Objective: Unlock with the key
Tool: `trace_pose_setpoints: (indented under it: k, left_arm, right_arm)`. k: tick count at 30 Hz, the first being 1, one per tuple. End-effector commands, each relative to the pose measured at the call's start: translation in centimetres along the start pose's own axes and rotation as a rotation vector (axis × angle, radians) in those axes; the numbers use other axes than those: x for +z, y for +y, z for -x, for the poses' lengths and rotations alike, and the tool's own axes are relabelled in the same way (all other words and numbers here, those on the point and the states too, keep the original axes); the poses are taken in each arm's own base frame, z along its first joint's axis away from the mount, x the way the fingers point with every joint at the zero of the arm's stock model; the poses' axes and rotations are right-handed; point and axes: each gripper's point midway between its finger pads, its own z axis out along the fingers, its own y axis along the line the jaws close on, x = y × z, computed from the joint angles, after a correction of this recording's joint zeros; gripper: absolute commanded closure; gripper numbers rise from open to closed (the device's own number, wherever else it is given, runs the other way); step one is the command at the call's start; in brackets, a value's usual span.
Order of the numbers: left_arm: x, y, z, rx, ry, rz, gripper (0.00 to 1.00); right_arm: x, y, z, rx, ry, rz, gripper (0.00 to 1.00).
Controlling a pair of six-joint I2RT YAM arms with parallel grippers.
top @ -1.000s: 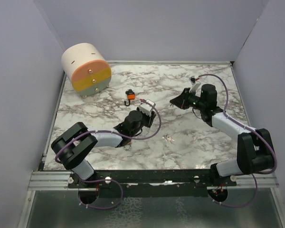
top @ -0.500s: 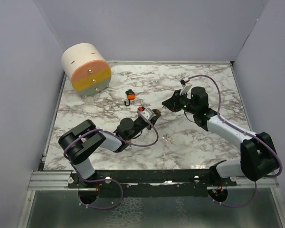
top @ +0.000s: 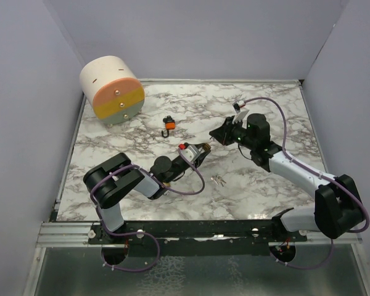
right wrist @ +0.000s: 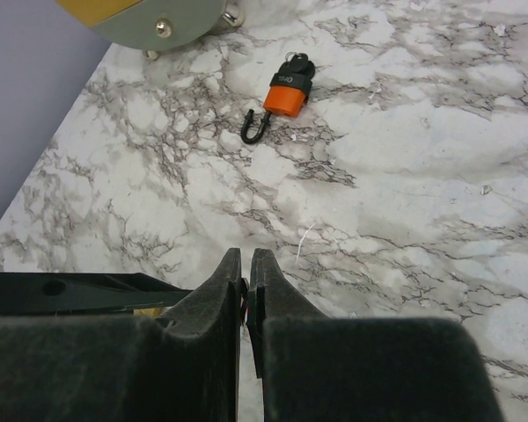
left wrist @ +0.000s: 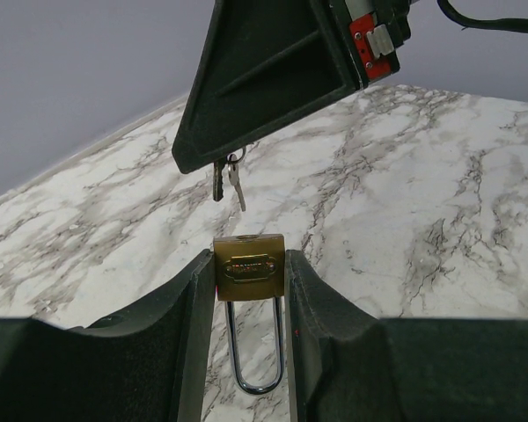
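A brass padlock with a steel shackle is clamped between my left gripper's fingers, keyhole end pointing away from the wrist. In the top view my left gripper holds it above mid-table. My right gripper is shut on a small bunch of keys, which hangs from its fingertips just beyond the padlock's keyhole end, with a small gap between them. In the right wrist view the fingers are pressed together, and the keys are hidden. A sliver of the padlock shows at lower left.
A second small bunch of keys lies on the marble table near the front. An orange and black open padlock lies mid-table and shows in the right wrist view. A round drawer unit stands at the back left.
My left gripper has swung right and stretched out with the padlock. My right gripper has moved left with the keys until it is close to the padlock.
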Motion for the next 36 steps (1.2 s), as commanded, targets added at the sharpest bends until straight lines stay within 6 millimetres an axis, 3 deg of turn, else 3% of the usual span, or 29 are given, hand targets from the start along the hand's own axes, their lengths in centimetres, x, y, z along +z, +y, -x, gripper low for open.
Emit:
trace_pose_setpoints:
  k: [1,12,36]
  left_arm:
    - [0.4,-0.2,1.8,0.028,-0.074,-0.012,1.00]
    - [0.6,0.6,1.5,0.034,-0.066,0.031,1.00]
    - [1.4,1.0,2.8,0.040,-0.096,0.045,1.00]
  right_arm:
    - [-0.2,0.5,0.6,-0.026,-0.024,-0.006,0.99]
    - [-0.2,1.2,-0.1,-0.027,-0.009,0.010,0.99]
    - [-0.5,1.6,-1.6,-0.032,0.016,0.012,0.99]
